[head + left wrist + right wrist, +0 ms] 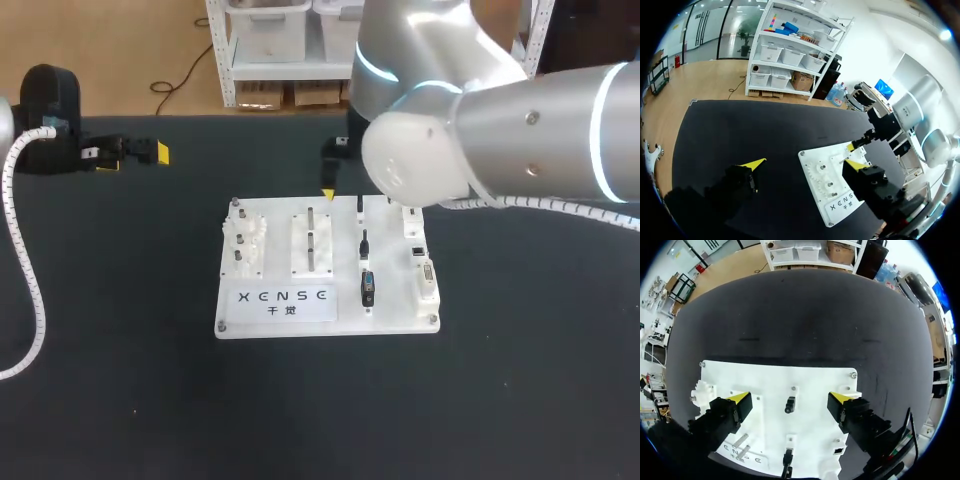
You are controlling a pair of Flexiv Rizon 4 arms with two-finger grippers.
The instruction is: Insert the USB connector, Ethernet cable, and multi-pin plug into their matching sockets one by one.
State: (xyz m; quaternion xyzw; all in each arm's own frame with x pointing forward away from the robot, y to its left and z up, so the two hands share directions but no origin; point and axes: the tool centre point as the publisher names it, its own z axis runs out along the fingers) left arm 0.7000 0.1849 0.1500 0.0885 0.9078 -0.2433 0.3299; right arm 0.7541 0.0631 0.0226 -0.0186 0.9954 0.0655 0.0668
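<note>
A white practice board (300, 305) lies mid-table. Down its right part stand three dark plugs in a row: one near the far edge (360, 207), one in the middle (364, 245), and a blue-marked one (367, 288) nearest the front. Sockets (424, 270) line the right edge. My right gripper (338, 180) hangs open above the board's far edge. In the right wrist view its yellow fingertips (742, 400) straddle the far plug (790, 404) from above, well clear of it. My left gripper (140, 152) is open and empty at the far left of the table, away from the board (835, 200).
White gears (245, 240) sit on the board's left part and a plate with upright metal pegs in its middle. A white coiled cable (25, 260) hangs along my left arm. Black tabletop surrounds the board on all sides.
</note>
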